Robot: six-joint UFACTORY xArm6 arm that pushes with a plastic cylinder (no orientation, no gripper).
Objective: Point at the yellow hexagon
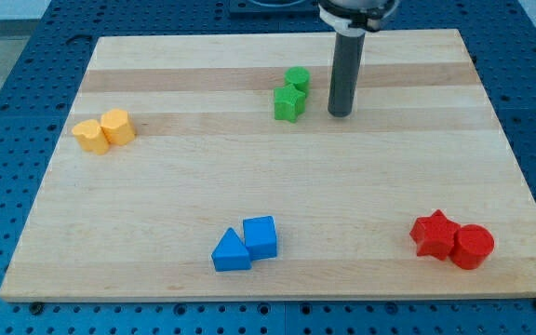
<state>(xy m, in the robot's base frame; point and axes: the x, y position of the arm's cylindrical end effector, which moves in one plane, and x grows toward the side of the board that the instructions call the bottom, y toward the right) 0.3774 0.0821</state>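
Note:
The yellow hexagon (pixel 118 127) sits at the view's left on the wooden board (pixel 277 242), touching a second yellow block (pixel 90 136) of unclear shape on its left. My tip (pixel 341 113) rests on the board near the view's top centre, far to the right of the yellow blocks. It stands just right of a green star (pixel 288 102) and a green cylinder (pixel 297 80), apart from both.
A blue triangle (pixel 231 251) and a blue cube (pixel 261 236) touch near the view's bottom centre. A red star (pixel 435 234) and a red cylinder (pixel 473 247) touch at the bottom right. Blue perforated table surrounds the board.

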